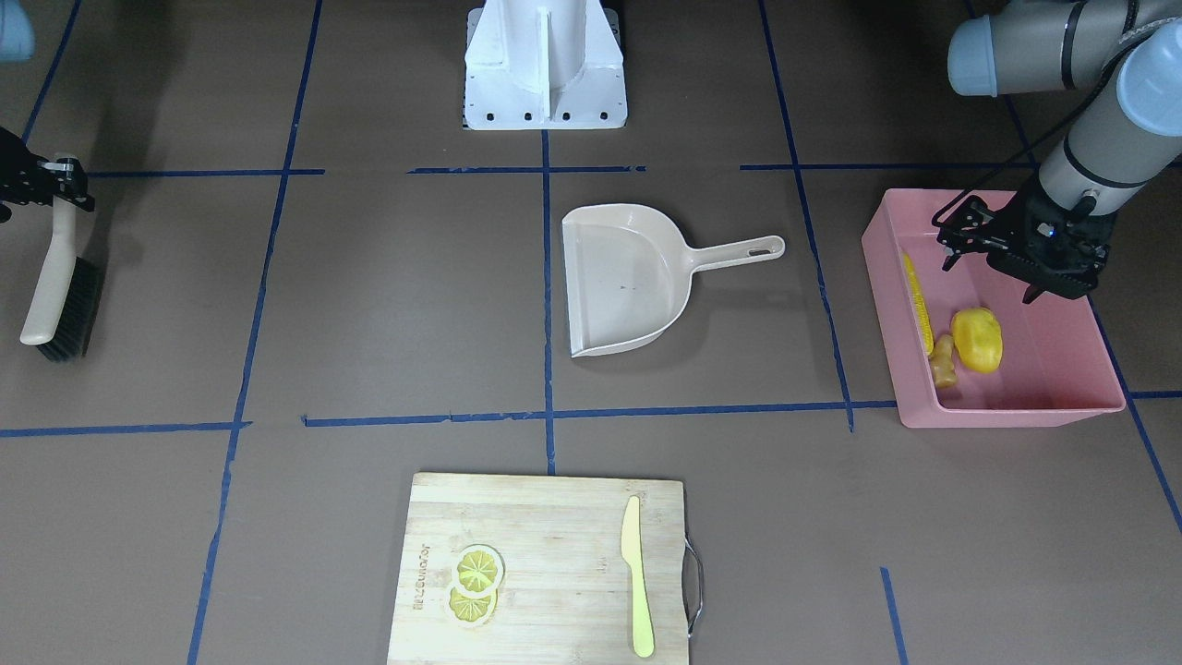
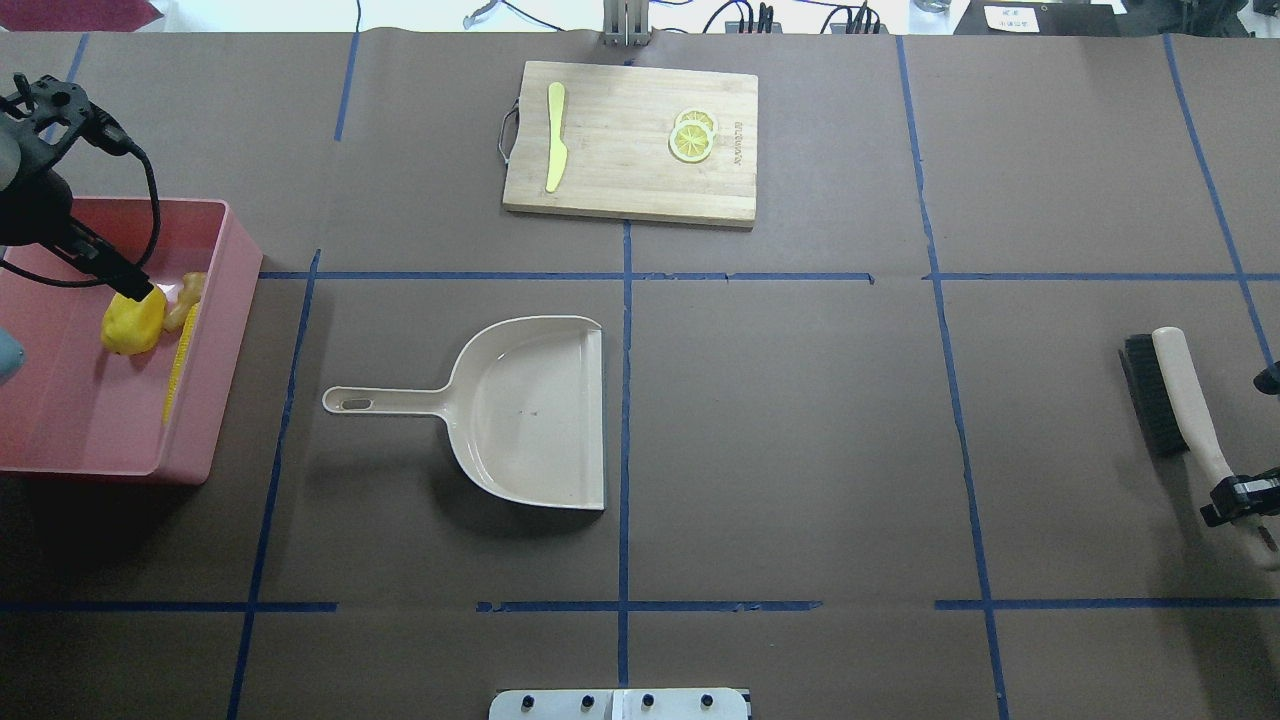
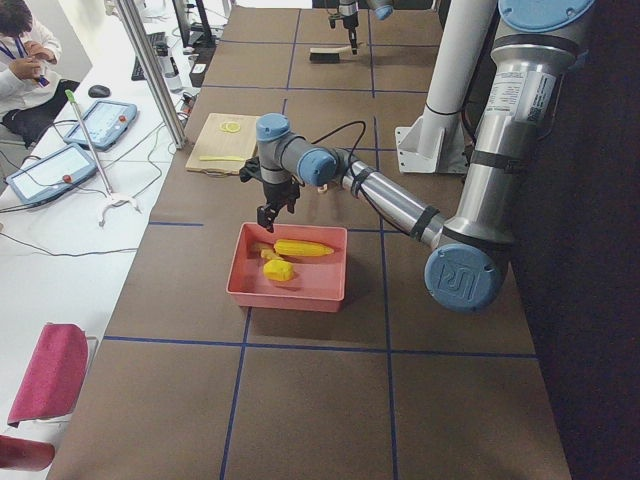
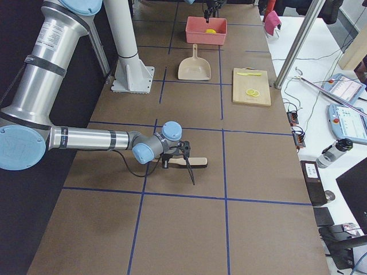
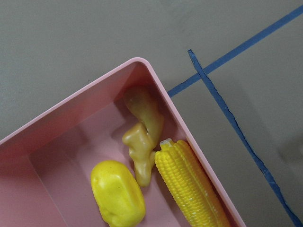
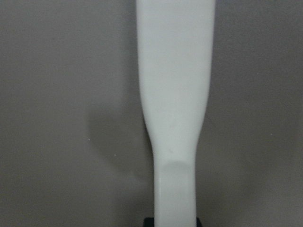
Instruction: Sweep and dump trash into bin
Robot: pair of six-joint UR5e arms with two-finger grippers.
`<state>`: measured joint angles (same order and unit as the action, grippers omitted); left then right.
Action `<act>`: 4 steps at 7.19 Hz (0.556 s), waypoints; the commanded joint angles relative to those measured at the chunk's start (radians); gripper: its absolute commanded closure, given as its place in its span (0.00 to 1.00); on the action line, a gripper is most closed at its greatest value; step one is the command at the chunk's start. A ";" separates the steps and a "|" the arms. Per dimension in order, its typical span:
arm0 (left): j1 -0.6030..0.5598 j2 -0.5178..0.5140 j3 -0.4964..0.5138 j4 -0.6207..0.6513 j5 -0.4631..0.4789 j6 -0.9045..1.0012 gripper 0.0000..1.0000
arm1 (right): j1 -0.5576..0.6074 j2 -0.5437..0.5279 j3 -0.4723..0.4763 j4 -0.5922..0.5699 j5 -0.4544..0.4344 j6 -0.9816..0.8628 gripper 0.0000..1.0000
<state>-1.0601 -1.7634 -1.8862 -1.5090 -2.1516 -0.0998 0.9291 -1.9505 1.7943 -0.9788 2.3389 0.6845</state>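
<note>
The pink bin (image 1: 1016, 411) stands at my left end of the table. The corn cob (image 1: 917, 300), the yellow potato lump (image 1: 977, 339) and the ginger root (image 1: 943, 360) lie inside it, against one long wall. The left wrist view shows the corn (image 5: 189, 189), potato (image 5: 117, 194) and ginger (image 5: 142, 142) in a bin corner. My left gripper (image 1: 990, 277) hovers open and empty over the bin, well above the trash. My right gripper (image 1: 55, 180) is shut on the handle of the brush (image 1: 55, 286), whose bristles rest on the table at my far right.
The beige dustpan (image 1: 628, 277) lies empty mid-table, its handle toward the bin. A wooden cutting board (image 1: 554, 517) at the far edge carries lemon slices (image 1: 476, 582) and a yellow-green knife (image 1: 637, 577). The white robot base (image 1: 545, 65) stands at the near edge.
</note>
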 commanded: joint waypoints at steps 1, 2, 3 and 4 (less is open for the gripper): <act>0.000 -0.001 0.001 -0.002 -0.001 -0.001 0.00 | -0.001 -0.001 -0.001 -0.001 0.000 0.001 0.00; 0.000 -0.001 0.001 -0.002 -0.001 -0.001 0.00 | 0.001 -0.001 0.003 0.000 -0.001 0.001 0.00; 0.000 -0.001 0.001 -0.003 -0.001 0.000 0.00 | 0.011 -0.002 0.029 0.006 0.000 0.001 0.00; -0.010 -0.001 0.001 -0.002 -0.001 0.002 0.00 | 0.084 -0.001 0.066 0.006 0.000 -0.002 0.00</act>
<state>-1.0626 -1.7641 -1.8853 -1.5116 -2.1522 -0.0998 0.9551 -1.9518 1.8243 -0.9747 2.3390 0.6850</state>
